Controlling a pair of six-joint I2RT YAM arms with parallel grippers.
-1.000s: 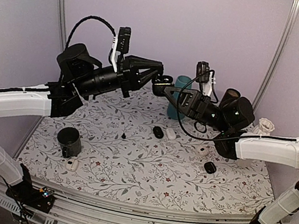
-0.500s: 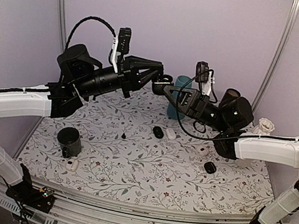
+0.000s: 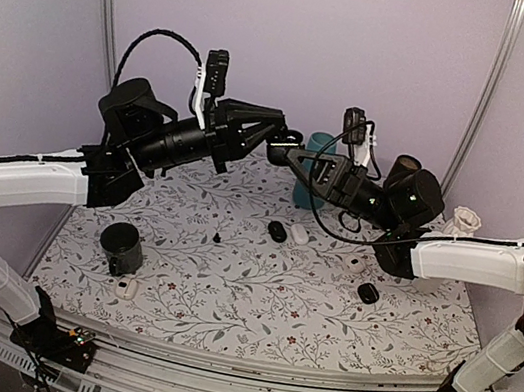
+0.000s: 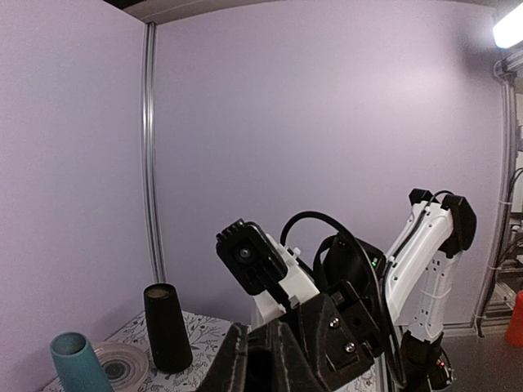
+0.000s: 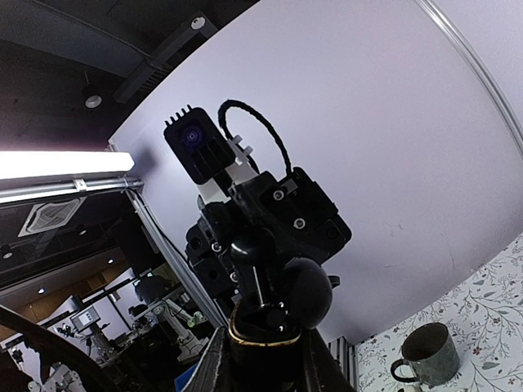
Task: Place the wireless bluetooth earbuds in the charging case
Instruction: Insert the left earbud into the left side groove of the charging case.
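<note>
Though aloft, right end effector [image 3: 294,158] tight on charging case [image 5: 304,292]; left end effector [image 3: 279,142] closed.

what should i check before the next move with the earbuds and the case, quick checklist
1. Case held by the right gripper: ok, its jaws are shut around it.
2. Case lid open: cannot tell; a gold rim shows under the glossy shell, but the inside is hidden.
3. Left gripper carrying something: ok; it is shut with its tips at the case, and a black earbud shows between them.
4. Both buds off the table: not ok; one tiny black earbud lies on it.
5. Grippers clear of the table: ok; they meet in the air in front of the teal cup.
</note>
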